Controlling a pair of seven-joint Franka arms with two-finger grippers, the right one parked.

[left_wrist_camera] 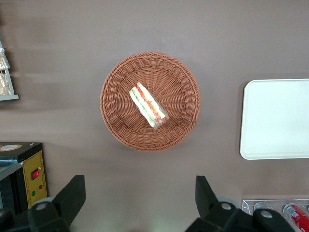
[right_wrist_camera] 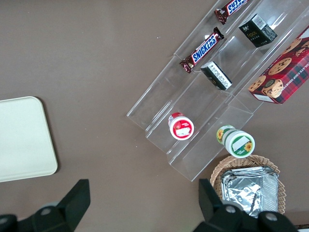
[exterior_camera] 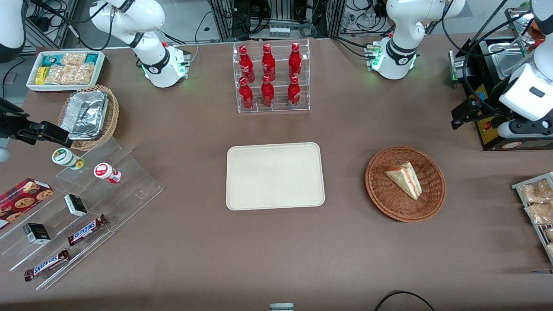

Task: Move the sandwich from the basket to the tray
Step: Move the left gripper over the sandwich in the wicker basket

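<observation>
On the brown-covered table (exterior_camera: 268,250), a small triangular sandwich (exterior_camera: 405,178) of pale white bread, red and green filling showing along its cut edge, lies on its side inside a round, shallow, reddish-brown woven wicker basket (exterior_camera: 380,194). The wedge rests near the basket's middle, touching the weave and nothing else. The basket stands toward the working arm's end of the table, well apart from a flat cream-beige rectangular tray (exterior_camera: 275,176) with rounded corners and a low rim, which sits bare at the table's centre.

The left arm's black two-finger gripper (left_wrist_camera: 140,203) hangs high above the table near the basket, its fingers (left_wrist_camera: 72,195) spread wide with nothing between them. In the front view the gripper (exterior_camera: 464,113) shows at the edge of the table beside a black box-shaped appliance (exterior_camera: 492,129) with a yellow panel and red switch.

Farther from the front camera than the tray, a clear acrylic rack (exterior_camera: 272,77) holds six red bottles in two rows. Toward the parked arm's end lie a tiered clear acrylic display (exterior_camera: 129,181) carrying two Snickers bars (exterior_camera: 86,230), small dark boxes and two round tubs, a lighter tan wicker basket of foil trays (exterior_camera: 88,115), and a white box of snack packets (exterior_camera: 65,69).
</observation>
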